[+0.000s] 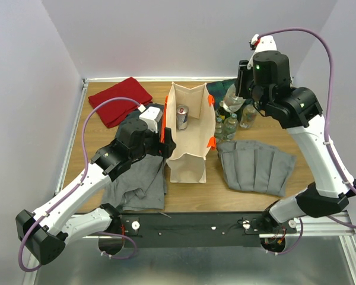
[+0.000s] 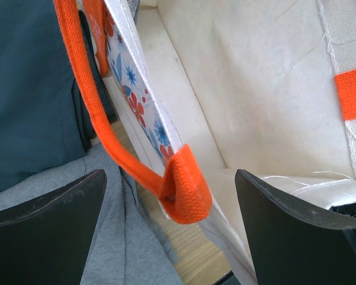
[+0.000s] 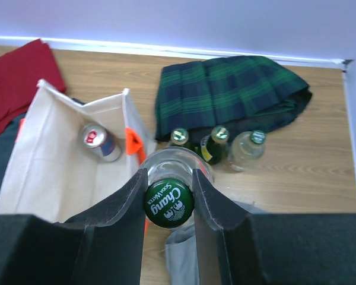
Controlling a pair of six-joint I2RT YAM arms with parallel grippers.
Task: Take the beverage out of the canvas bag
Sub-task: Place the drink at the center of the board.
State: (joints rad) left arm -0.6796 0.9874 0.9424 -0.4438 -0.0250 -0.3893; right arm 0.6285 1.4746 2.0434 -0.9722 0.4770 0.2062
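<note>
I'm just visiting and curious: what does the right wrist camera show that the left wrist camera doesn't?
Only the right wrist view shows the right gripper shut on a green-capped bottle, a can in the bag, three bottles and a plaid cloth. Only the left wrist view shows the open left gripper astride the orange handle. Both show the canvas bag.

A robot test cell is being shown: a wooden table (image 1: 308, 199) is being enclosed by plain white walls (image 1: 190, 35).

The left gripper (image 1: 166, 138) hides part of the canvas bag (image 1: 187, 160) wall, and the can's (image 1: 182, 117) label is too small to read.
</note>
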